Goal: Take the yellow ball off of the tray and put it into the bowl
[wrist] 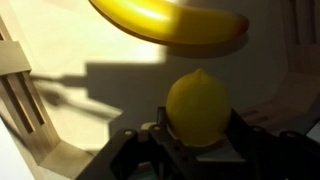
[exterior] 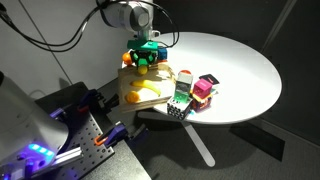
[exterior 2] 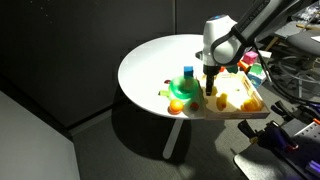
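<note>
In the wrist view the yellow ball (wrist: pixel 199 105) sits between my gripper's (wrist: pixel 197 142) two fingers, which press on both its sides. It is over the floor of the light wooden tray (wrist: pixel 80 110). The long yellow banana piece (wrist: pixel 170 22) lies just beyond the ball. In both exterior views my gripper (exterior: pixel 143 55) (exterior 2: pixel 210 88) is low over the tray (exterior: pixel 128 82) (exterior 2: pixel 243 108), at the end nearest the green bowl (exterior 2: pixel 180 93). The bowl stands on the white round table just outside the tray.
An orange ball (exterior 2: pixel 175 108) lies beside the bowl and a blue piece (exterior 2: pixel 188 72) stands behind it. Colourful toy boxes (exterior: pixel 195 95) stand next to the tray. The tray's raised rim (wrist: pixel 22 95) is close beside the gripper. The table edge (exterior: pixel 215 122) is near.
</note>
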Robot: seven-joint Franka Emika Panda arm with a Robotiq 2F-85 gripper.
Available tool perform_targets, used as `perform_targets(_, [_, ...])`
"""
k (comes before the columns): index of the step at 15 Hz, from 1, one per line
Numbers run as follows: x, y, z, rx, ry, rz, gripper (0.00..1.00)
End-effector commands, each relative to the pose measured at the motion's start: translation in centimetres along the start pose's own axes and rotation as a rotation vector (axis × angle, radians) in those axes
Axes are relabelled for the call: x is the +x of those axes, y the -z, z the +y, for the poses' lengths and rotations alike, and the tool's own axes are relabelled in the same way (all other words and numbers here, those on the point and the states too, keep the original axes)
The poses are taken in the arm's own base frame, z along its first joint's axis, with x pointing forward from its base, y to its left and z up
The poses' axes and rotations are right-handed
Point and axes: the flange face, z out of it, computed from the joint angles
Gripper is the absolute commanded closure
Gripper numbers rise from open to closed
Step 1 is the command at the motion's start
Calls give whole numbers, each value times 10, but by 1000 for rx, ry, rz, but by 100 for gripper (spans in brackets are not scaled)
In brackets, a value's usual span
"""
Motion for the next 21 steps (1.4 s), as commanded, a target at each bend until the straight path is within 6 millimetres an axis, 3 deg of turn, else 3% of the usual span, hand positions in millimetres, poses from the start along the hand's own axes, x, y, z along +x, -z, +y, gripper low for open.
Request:
perform_targets(1, [-2,31,-8,12,-50,19,67])
perform_targets(11, [22,79,-21,79,-95,152,67])
perform_targets(21, [52,94,-24,88,-96,245,67])
